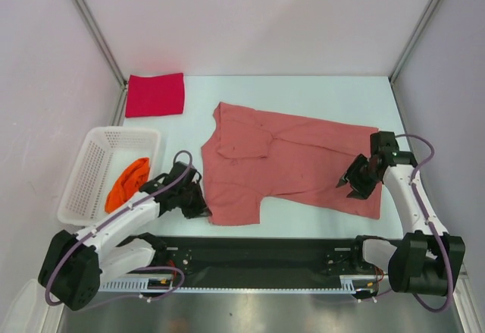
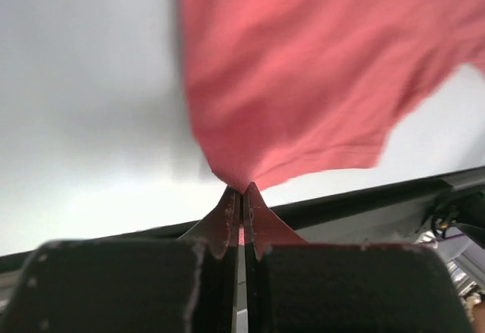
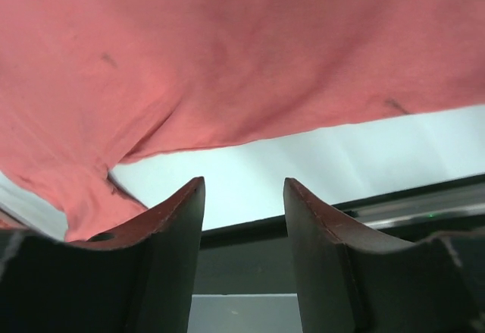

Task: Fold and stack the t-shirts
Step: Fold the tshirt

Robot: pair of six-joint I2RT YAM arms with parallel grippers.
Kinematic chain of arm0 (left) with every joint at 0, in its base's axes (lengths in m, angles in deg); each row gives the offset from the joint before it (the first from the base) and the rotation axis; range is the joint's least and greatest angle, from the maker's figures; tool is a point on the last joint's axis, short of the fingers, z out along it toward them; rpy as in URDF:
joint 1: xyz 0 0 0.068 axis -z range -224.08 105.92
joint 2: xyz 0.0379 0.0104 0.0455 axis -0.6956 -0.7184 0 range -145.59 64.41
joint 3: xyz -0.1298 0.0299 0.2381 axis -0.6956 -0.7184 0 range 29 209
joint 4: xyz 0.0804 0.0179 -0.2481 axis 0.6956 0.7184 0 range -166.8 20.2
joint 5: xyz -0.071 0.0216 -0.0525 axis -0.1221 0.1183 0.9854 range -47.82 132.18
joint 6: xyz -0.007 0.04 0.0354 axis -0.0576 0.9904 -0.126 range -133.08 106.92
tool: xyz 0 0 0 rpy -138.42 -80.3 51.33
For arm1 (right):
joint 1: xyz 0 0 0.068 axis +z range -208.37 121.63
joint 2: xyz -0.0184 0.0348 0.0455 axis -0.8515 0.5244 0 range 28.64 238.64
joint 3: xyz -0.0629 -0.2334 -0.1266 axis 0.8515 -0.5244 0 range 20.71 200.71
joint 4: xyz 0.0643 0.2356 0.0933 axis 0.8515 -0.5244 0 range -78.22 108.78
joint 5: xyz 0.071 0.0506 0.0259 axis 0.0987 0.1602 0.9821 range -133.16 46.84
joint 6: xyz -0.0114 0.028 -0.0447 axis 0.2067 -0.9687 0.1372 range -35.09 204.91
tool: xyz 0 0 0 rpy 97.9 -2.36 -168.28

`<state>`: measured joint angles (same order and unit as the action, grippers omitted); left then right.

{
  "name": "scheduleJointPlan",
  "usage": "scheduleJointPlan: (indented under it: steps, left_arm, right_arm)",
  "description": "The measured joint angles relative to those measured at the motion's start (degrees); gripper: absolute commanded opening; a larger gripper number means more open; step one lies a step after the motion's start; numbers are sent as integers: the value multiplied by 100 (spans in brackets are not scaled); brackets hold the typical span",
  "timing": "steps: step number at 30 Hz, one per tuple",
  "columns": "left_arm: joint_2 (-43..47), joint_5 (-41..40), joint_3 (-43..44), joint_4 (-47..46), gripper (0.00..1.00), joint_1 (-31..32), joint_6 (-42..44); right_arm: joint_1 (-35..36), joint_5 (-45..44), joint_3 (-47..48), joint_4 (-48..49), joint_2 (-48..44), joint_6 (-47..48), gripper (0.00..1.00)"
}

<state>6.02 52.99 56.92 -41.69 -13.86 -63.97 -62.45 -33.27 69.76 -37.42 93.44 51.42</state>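
On the table [image 1: 318, 90] lie three t-shirts. One salmon-pink t-shirt [image 1: 295, 162] is spread out in the middle, a bit crumpled. One red t-shirt [image 1: 155, 95] sits folded in a neat square at the far left corner. One orange t-shirt [image 1: 127, 183] is bunched up inside the one white basket [image 1: 114, 132], which stands by the left edge.

The left gripper [image 2: 241, 196] is pinched tight on the near left corner of the salmon-pink t-shirt, close beside the basket. The right gripper [image 3: 244, 196] is at that shirt's near right edge with its jaws apart. Bare table shows between them.

One long black rail [image 1: 265, 253] runs along the near edge, between the two arm bases.
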Motion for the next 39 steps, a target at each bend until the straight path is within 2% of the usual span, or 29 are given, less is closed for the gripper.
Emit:
scheduleJointPlan:
  steps: [5,12,15,18,21,24,30,32,36,39]
  left_arm:
    - [-153,44,813,-22,0,2,581]
    - [-1353,837,1585,-557,1,4,1528]
    - [-1792,1106,1810,-756,0,4,1853]
    - [-2238,1416,2072,-999,0,4,2138]
    - [-2450,1663,2170,-1178,0,-74,2297]
    - [-2505,2000,2170,-1320,0,-308,2382]
    - [-2520,2380,2151,-1537,0,-997,2371]
    - [-2520,2435,2133,-1587,0,-1010,2317]
    - [-2516,2498,2059,-1639,0,-992,2188]
    - [-2470,2481,2000,-1637,0,-984,2087]
  right_arm:
    - [-660,-85,-188,48,334,-83,55]
    - [-1864,-243,-610,162,754,-151,55]
    - [-2162,-452,-728,164,719,-214,54]
    - [-2245,-776,-822,136,487,-317,54]
    - [-2271,-1036,-916,125,118,-474,54]
    - [-2282,-1167,-986,208,122,-603,53]
    - [-2284,-1368,-1263,498,437,-815,42]
    - [-2284,-1403,-1327,627,505,-868,39]
    - [-2286,-1399,-1370,962,833,-861,38]
    - [-2291,-1346,-1346,990,894,-796,30]
